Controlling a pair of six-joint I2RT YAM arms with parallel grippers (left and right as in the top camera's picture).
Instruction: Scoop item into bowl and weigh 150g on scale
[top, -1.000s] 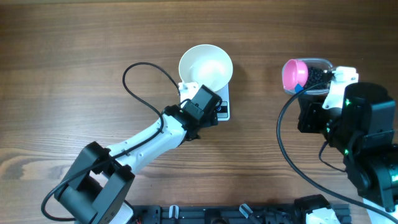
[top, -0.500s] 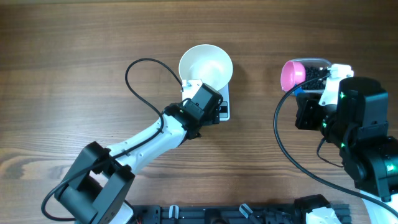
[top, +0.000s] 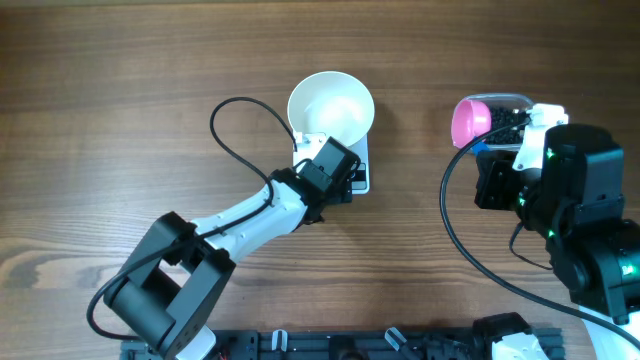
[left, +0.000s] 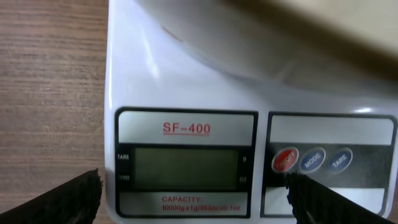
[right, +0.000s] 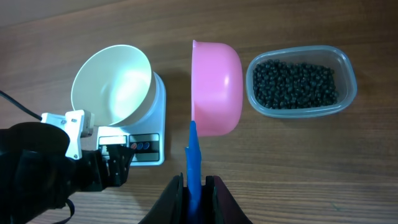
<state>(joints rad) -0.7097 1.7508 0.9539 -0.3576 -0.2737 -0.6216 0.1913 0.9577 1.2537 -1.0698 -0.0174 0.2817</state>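
- From above: the pink scoop (top: 471, 120) hangs over the left end of the tub (top: 505, 98) of beans (top: 510, 123). The empty bowl (top: 331, 105) sits on the scale (top: 360, 178), well to the left.
- Left wrist: the left claw (left: 196, 198) is spread wide, holding nothing, close over the scale's screen (left: 186, 165).
- Right wrist: the right claw (right: 194, 198) is squeezed tight on the scoop's blue handle (right: 193, 155). The beans lie to the scoop's right.

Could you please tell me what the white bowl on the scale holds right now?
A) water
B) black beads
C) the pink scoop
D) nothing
D: the white bowl on the scale shows only its bare inside, while the black beads lie in the clear tub.
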